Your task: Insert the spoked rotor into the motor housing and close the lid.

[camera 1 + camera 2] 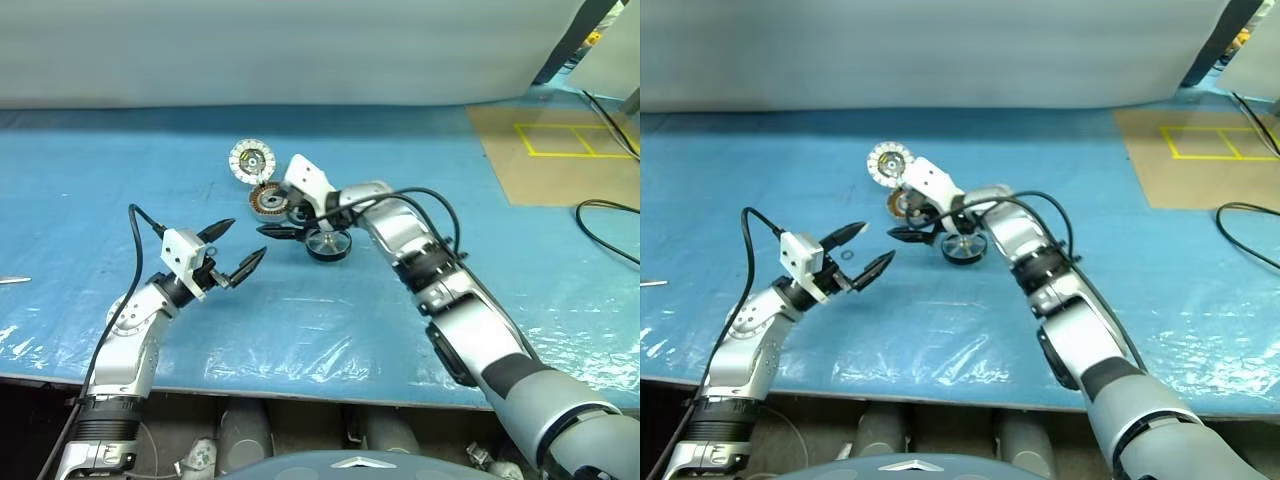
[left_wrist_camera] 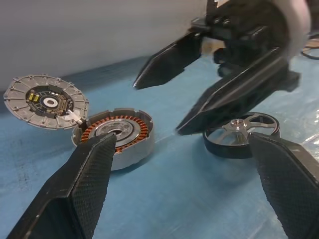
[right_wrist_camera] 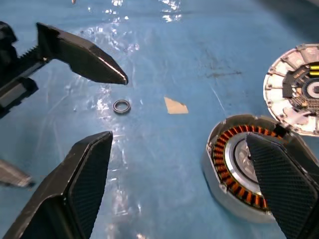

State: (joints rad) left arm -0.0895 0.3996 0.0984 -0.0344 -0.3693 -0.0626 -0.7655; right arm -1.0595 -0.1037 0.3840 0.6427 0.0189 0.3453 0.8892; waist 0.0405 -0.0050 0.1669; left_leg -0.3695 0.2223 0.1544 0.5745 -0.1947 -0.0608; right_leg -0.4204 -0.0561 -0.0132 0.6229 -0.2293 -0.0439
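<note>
- Left wrist view shows me the motor housing (image 2: 115,141), a short grey puck with copper windings, lying flat on the blue sheet (image 1: 330,320).
- The lid (image 2: 46,101) leans on the far edge of the housing, touching it, with its pale segments facing up.
- The spoked rotor (image 2: 242,135) sits just beside the housing, on the side away from the lid. It looks like a tiny black wheel with a shiny hub.
- My right gripper (image 1: 283,218) hangs with its fingers wide apart and nothing in them, between the housing and the rotor.
- My left gripper (image 1: 232,248) is also spread wide and empty, well apart from the housing on the near side.
- A tiny metal ring (image 3: 121,106) lies on the sheet near the housing.
- I think the rotor is hard, stiff and smooth, so it could slip. I would pinch it across the outer rim, not by the thin spokes, which might bend.
</note>
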